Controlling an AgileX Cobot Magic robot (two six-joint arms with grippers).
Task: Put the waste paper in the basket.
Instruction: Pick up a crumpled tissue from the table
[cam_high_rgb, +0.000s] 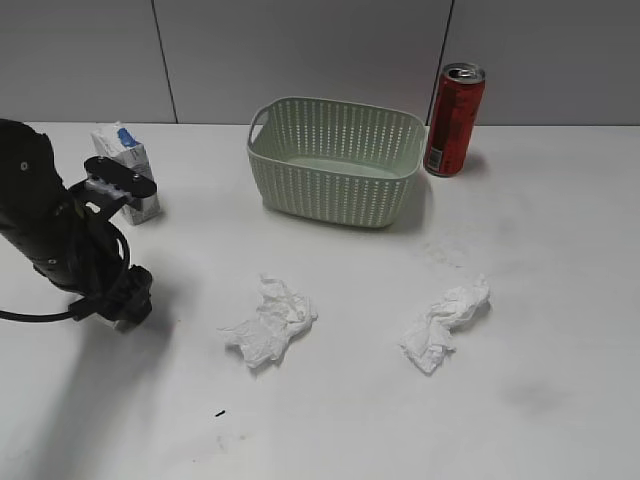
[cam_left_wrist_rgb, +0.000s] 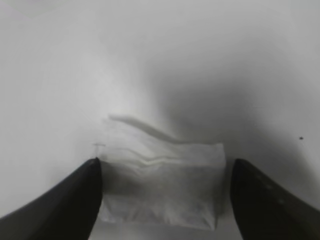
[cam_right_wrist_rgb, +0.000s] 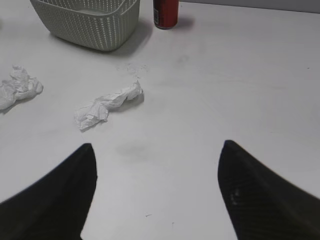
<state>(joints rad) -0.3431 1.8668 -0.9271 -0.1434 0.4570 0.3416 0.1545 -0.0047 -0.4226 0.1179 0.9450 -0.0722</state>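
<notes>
Left arm: bent low over the table (cam_high_rgb: 560, 300), left gripper (cam_left_wrist_rgb: 165, 200) wide open around a paper wad (cam_left_wrist_rgb: 160, 185).
Right gripper (cam_right_wrist_rgb: 157, 195): wide open, holding nothing.

We saw a white table (cam_high_rgb: 560, 300) with faint grey smudges and soft shadows under even light. Behind it stood a grey panelled wall (cam_high_rgb: 300, 50) crossed by thin dark seams.

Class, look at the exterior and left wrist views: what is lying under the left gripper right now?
A white paper wad lies on the table between the open fingers of the left gripper. In the exterior view the arm covers most of it, so only a small white edge can be seen there.
</notes>
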